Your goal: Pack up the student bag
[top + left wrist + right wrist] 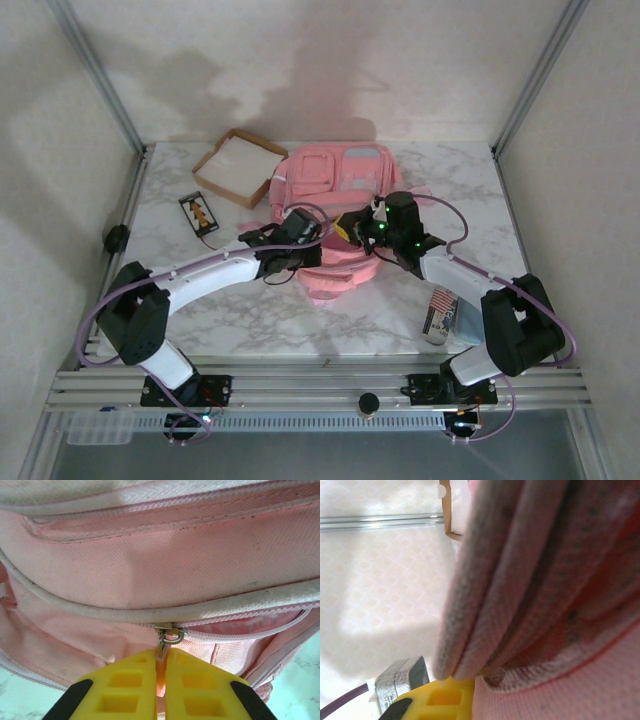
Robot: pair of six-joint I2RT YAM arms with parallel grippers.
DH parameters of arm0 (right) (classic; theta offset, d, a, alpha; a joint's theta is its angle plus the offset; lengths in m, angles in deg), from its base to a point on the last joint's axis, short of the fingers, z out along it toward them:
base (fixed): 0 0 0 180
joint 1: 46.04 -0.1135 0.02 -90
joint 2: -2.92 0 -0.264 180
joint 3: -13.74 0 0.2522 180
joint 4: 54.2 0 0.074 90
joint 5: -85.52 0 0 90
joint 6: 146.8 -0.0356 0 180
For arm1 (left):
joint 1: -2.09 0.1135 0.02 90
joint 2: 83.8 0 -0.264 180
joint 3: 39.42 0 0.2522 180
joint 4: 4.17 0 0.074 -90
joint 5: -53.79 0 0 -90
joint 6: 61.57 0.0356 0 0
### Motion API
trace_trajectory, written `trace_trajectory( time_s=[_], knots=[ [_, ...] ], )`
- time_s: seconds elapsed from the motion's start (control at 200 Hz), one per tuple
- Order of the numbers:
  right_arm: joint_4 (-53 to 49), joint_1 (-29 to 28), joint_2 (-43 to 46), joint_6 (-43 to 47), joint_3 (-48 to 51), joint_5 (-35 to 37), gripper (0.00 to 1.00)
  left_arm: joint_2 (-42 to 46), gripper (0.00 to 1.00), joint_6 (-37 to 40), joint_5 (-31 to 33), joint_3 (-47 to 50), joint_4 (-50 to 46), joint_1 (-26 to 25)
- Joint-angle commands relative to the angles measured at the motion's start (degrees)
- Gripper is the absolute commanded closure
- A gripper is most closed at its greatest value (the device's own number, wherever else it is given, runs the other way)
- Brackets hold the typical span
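Observation:
The student bag point(335, 185), a pink backpack with front zip pockets and a pale panel, lies in the middle of the marble table. My left gripper point(312, 243) is at its near left side. In the left wrist view its yellow fingers point(125, 680) are shut on the pink pull tab of a zipper slider point(169, 633) on a pocket seam of the bag point(160, 565). My right gripper point(366, 232) is at the bag's near right side. One yellow finger point(440, 698) presses against a fold of the bag's fabric point(520, 580), which hides the other finger.
An open cardboard box point(240, 166) with white contents stands at the back left, its corner also in the right wrist view point(446, 510). A small dark card-like item point(198, 212) lies left of the bag. A printed can point(440, 313) lies near the right arm's base.

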Motion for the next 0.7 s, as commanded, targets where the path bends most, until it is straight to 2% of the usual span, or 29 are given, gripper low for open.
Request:
trace_trajectory(
  time_s=[0.0, 0.325, 0.456, 0.596, 0.696],
  knots=[
    [1.88, 2.05, 1.33, 1.91, -2.06, 2.13, 1.00, 2.35, 1.00, -0.62, 2.21, -1.47, -4.39, 0.02],
    [-0.05, 4.39, 2.95, 2.99, -1.66, 1.14, 1.00, 3.49, 1.00, 0.23, 4.88, 0.91, -9.97, 3.58],
    [-0.66, 5.74, 3.80, 3.61, -1.29, 0.66, 1.00, 4.57, 1.00, 1.54, 4.04, 2.10, -9.57, 5.73],
    [-2.67, 7.03, 3.80, 4.66, -1.98, -0.47, 1.00, 4.40, 1.00, 3.25, 8.32, 2.31, -10.91, 9.70],
    [-3.29, 7.84, 3.98, 4.92, -1.76, -1.27, 1.00, 4.44, 1.00, 5.08, 8.87, 3.67, -7.09, 13.07]
  ],
)
